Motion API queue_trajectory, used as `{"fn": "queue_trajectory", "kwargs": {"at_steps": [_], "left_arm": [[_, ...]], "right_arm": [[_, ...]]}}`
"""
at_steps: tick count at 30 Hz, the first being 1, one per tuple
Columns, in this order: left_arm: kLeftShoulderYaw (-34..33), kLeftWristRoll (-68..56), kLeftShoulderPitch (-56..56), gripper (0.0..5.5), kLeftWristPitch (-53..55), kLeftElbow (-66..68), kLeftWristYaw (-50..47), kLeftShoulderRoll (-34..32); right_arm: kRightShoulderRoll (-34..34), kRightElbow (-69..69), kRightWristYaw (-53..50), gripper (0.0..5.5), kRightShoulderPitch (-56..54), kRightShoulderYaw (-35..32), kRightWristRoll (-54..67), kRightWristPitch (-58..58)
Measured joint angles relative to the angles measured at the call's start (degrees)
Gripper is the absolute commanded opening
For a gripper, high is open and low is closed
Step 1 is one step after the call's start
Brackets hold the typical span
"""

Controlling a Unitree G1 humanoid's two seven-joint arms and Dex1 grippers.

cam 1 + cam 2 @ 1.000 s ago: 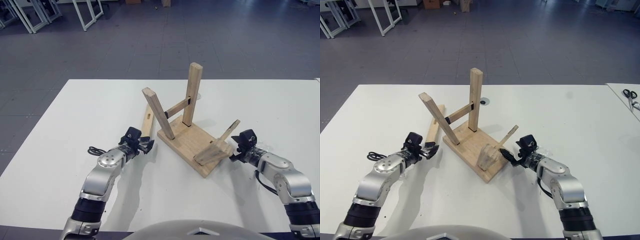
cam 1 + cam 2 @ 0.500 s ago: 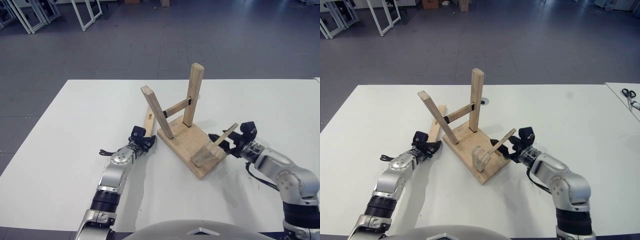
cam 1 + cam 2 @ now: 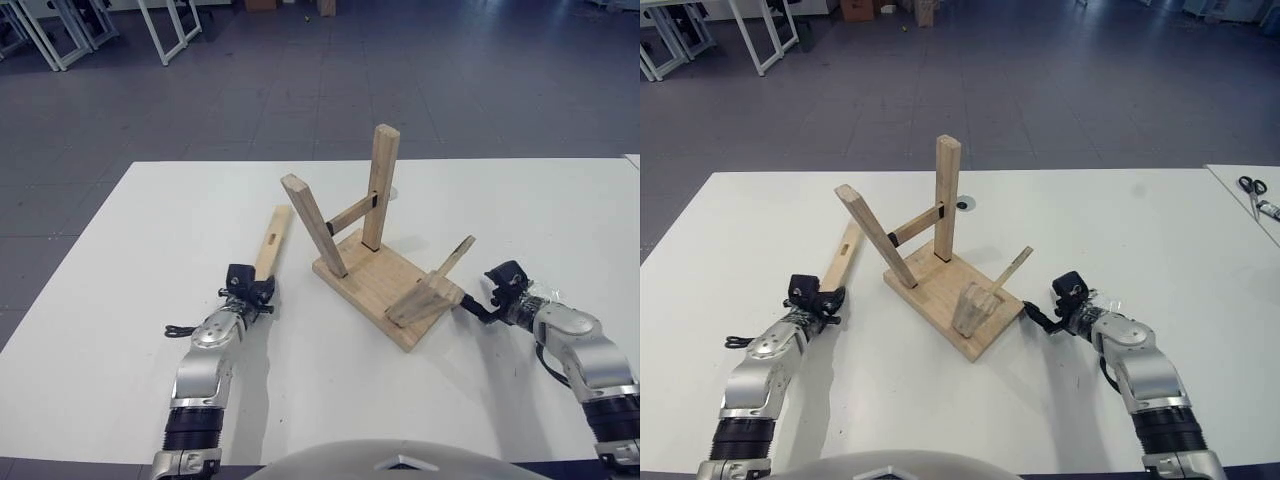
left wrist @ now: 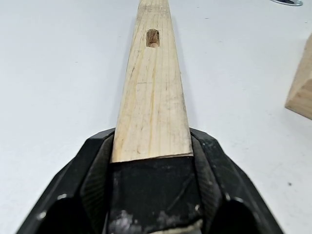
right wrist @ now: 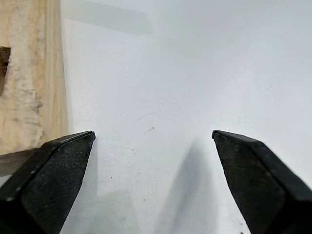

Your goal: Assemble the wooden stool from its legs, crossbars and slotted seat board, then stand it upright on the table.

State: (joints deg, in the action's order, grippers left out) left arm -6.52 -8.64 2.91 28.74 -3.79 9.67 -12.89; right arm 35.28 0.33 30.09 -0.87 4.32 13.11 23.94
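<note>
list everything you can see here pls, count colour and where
table: 1, white, under everything
seat board: 1, pale wood, flat on the table centre
standing legs: 2, pale wood, set in the board, one upright, one tilted
crossbar: 1, pale wood, dark ends, joining the first two standing legs
third standing leg: 1, pale wood, set in the board's near-right corner
thin crossbar: 1, pale wood, slanting up from the third standing leg
loose leg: 1, pale wood, flat on the table left of the board
scissors: 1, dark handles, neighbouring table far right
left hand: 1, black, shut on the loose leg's near end
right hand: 1, black, open, by the board's near-right corner
</note>
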Motion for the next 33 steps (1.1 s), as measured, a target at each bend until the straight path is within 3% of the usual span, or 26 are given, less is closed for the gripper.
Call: {"fn": "queue_trajectory", "kwargs": {"at_steps": [7, 14, 18, 20, 22, 25, 33], "left_arm": [[-9.9, -2.5, -2.3, 2.04, 3.7, -1.4, -1.3, -3.9], [-15.4, -8.0, -6.0, 2.04, 4.5, -4.2, 0.3, -5.4], [-26.6, -31.1, -14.1, 2.04, 5.5, -9.3, 14.2, -11.4], [-30.2, -44.4, -19.3, 2.04, 10.1, -10.1, 19.7, -15.6], [-29.6, -54.9, -22.4, 2.04, 15.7, -10.2, 24.7, -17.5], [-22.3, -64.5, -25.9, 2.04, 23.7, -9.9, 33.7, -19.3], [-12.4, -65.3, -29.3, 2.04, 27.6, -6.5, 40.9, -20.1]], "right_arm": [[-0.8, -26.4, 6.6, 4.45, 7.1, 5.5, 12.0, 17.2], [-1.0, -19.0, 3.1, 4.45, -1.5, -5.4, 15.0, 23.4], [-1.9, -13.8, 2.3, 4.45, -17.6, -15.5, 25.9, 31.5], [-4.3, -11.9, 2.6, 4.82, -26.6, -19.2, 35.1, 36.4], [-7.6, -9.1, 2.3, 5.15, -33.6, -22.3, 45.6, 41.8], [-14.9, -4.0, -1.7, 5.26, -43.3, -24.0, 61.9, 47.0], [-17.2, -0.3, -11.0, 5.26, -46.0, -22.6, 78.4, 48.2]]}}
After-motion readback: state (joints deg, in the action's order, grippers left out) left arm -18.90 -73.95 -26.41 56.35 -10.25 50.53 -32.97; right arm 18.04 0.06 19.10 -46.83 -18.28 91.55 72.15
